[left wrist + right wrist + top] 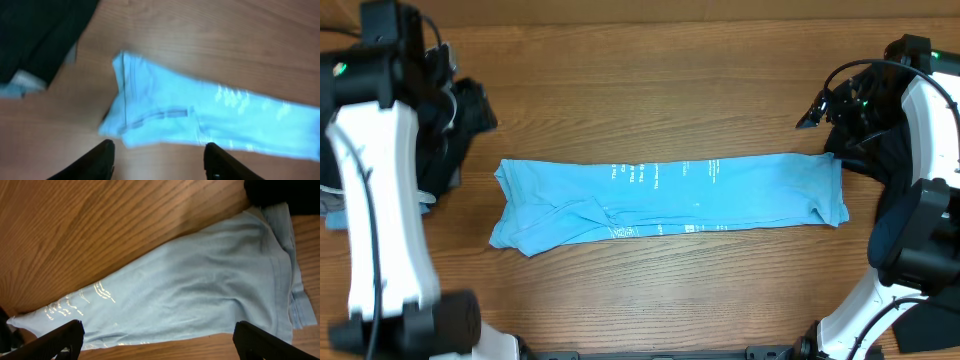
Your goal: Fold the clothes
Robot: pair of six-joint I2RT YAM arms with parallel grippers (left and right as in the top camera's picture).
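The white printed lettering (632,175) on the light sky-blue thin-fabric T-shirt (750,195) is too small to read overhead, smeared by blur at the left wrist, where the picture's edge crops the shirt.

There's the left arm (370,200) rising white at its edge, the left pincer (159,161) pointing down, jaws apart, nothing gripped. Opposite, the right arm (932,140) arches inward, the right pincer (160,339) spread wide, fingers bare, holding nothing.

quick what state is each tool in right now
Left tool: open, holding nothing.
Right tool: open, holding nothing.
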